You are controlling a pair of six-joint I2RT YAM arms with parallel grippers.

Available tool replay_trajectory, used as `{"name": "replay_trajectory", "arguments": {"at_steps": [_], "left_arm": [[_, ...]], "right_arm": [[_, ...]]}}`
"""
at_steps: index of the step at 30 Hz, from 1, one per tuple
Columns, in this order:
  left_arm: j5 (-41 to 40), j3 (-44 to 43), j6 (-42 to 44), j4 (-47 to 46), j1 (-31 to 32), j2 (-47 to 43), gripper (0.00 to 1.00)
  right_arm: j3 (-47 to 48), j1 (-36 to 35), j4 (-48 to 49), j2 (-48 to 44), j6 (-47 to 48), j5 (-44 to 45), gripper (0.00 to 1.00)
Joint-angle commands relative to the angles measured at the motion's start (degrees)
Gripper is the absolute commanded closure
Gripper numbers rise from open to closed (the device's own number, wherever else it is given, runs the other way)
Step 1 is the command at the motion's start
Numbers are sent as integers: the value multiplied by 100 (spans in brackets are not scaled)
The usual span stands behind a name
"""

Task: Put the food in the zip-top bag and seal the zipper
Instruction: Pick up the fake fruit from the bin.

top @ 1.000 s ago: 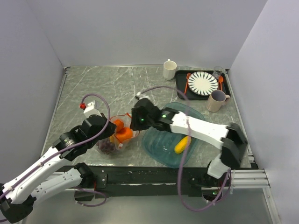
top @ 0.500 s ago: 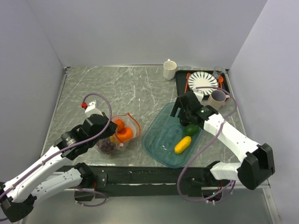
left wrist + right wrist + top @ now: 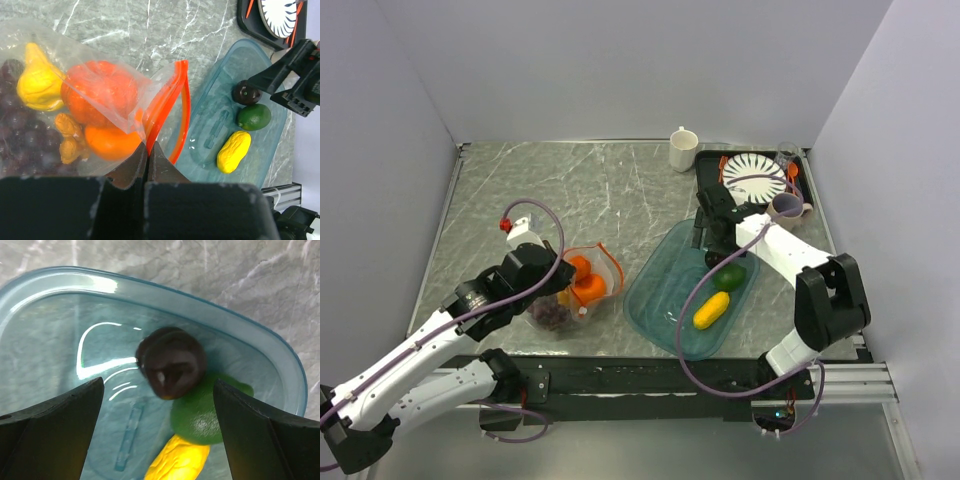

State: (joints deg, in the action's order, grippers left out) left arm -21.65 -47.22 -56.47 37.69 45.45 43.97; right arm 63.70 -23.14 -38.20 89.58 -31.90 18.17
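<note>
The zip-top bag (image 3: 60,55) lies left of the teal tray and holds orange rounds (image 3: 100,95), a yellow piece (image 3: 37,82) and purple grapes (image 3: 20,135). My left gripper (image 3: 149,145) is shut on the orange-red zipper (image 3: 170,100) at the bag's mouth, which gapes toward the tray. My right gripper (image 3: 157,385) hangs open over the tray's far end, its fingers either side of a dark plum (image 3: 171,362). A green fruit (image 3: 202,412) and a yellow fruit (image 3: 177,460) lie just in front of the plum. From above, the bag (image 3: 575,290) and the right gripper (image 3: 712,240) sit apart.
The translucent teal tray (image 3: 655,290) takes up the front centre-right. At the back right stand a white mug (image 3: 683,149), a black tray with a striped plate (image 3: 754,178) and orange cutlery (image 3: 721,175), and a pinkish mug (image 3: 783,210). Walls close in three sides.
My right gripper left the bag's mouth, swung right to the tray's far end and opened wide. The left gripper kept its hold on the zipper.
</note>
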Motion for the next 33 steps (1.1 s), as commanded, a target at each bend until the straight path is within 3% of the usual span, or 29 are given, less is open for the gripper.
{"name": "replay_trajectory", "arguments": {"at_steps": [1,14,24,33], "left_arm": [[29,-68,31,-210,-19,-37,99],[3,-51,-22,-174,-19,-11,99],[-6,-59,-31,-131,-19,-125,99],[55,-15,-57,-166,-19,-134,99]], "right_arm": [[230,134,190,208,246,204,4],[160,222,392,736,404,160,10],[239,239,348,956,430,37,30],[-68,231,638,622,527,-717,50]]}}
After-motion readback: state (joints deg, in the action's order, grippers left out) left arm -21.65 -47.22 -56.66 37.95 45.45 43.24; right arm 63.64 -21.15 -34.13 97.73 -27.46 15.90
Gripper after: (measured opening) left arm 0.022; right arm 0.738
